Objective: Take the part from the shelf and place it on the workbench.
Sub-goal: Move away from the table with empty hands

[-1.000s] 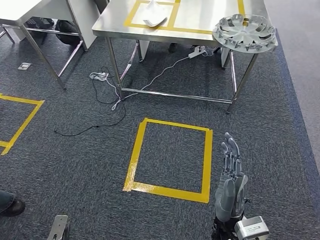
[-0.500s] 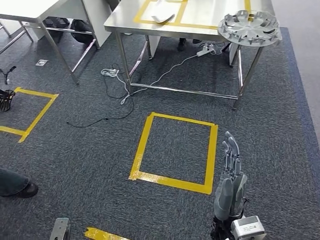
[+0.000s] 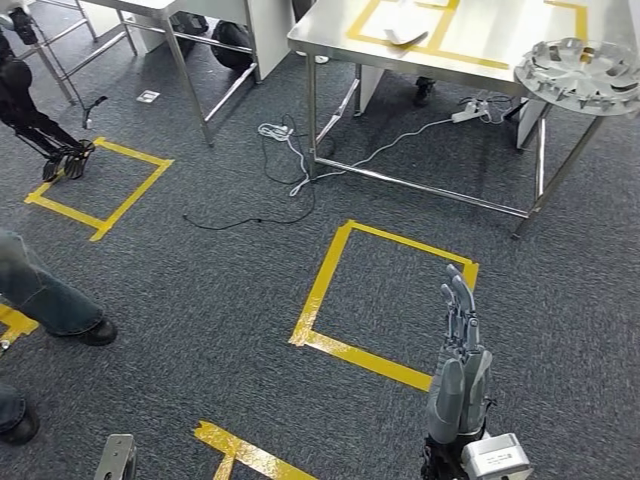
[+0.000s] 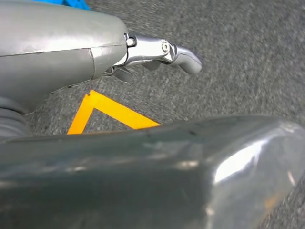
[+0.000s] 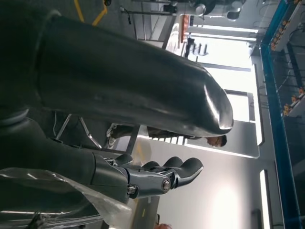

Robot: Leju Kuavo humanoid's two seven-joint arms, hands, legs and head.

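Currently: one wheel cover [image 3: 580, 74] on workbench [image 3: 483, 45] | right hand [image 3: 458, 375] fingers [image 3: 457, 300] straight, empty (left hand [image 4: 107, 52] likewise)

The carpet [image 3: 189, 300] is dark grey with a fine speckled pattern. On it, yellow tape [image 3: 362, 355] makes square outlines. The workbench [image 3: 483, 50] is shiny silver metal, also with yellow tape lines on its top. The wheel cover [image 3: 577, 75] at its right edge is silver-grey with a spoke pattern. The right hand [image 3: 459, 365] is grey. A white cable [image 3: 392, 140] and a black cable [image 3: 249, 215] lie on the carpet.
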